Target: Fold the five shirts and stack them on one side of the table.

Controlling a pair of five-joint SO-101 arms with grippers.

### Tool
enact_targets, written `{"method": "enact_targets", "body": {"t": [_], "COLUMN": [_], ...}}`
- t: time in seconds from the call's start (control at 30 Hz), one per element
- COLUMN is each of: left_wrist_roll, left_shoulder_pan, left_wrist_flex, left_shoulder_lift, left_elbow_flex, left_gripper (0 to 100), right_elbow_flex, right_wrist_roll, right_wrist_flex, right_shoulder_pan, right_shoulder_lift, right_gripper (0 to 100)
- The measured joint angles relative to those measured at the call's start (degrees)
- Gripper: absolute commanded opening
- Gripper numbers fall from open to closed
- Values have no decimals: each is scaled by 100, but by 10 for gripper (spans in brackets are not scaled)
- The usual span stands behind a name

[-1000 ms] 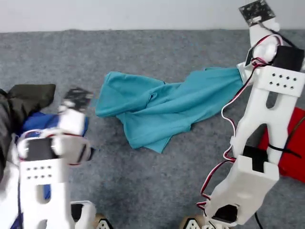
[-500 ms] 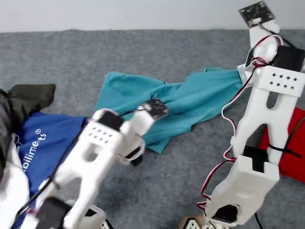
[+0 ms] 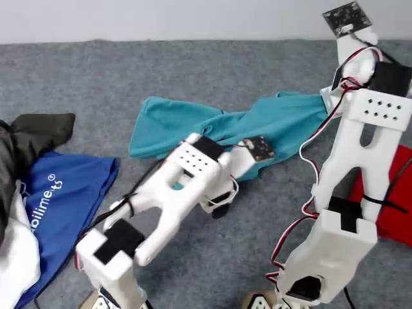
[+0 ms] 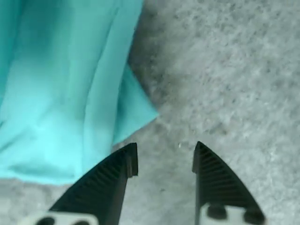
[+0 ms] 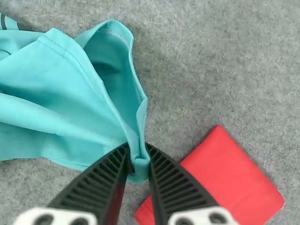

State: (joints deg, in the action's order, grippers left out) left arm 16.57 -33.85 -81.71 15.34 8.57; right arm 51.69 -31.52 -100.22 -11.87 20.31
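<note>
Right gripper [image 5: 137, 152]: jaws clamped on edge of crumpled teal fabric shirt [image 5: 61, 93]; flat red folded cloth [image 5: 225, 187] just beside it. Left gripper [image 4: 166, 147]: jaws apart, empty, above grey carpeted tabletop [image 4: 234, 70], teal shirt's corner just beside one fingertip.

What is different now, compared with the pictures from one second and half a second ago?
The left arm swung from above the blue shirt to the teal shirt's near edge. There the left end effector hangs open over the table, holding nothing. The right end effector stayed shut on the teal shirt's end, and the shirts kept their places.
</note>
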Motion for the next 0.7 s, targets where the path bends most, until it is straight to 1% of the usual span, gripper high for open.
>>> {"method": "enact_targets", "body": {"t": [0.7], "left_wrist_roll": [0], "left_shoulder_pan": [44], "left_wrist_flex": [79], "left_shoulder_lift": [1749], "left_elbow_flex": [-1336], "left_gripper": [194], "right_elbow_flex": [0], "right_wrist_roll": [0], "right_wrist_flex": [0], "right_shoulder_pan": [0], "right_shoulder_lift": [0], "right_gripper": [10]}}
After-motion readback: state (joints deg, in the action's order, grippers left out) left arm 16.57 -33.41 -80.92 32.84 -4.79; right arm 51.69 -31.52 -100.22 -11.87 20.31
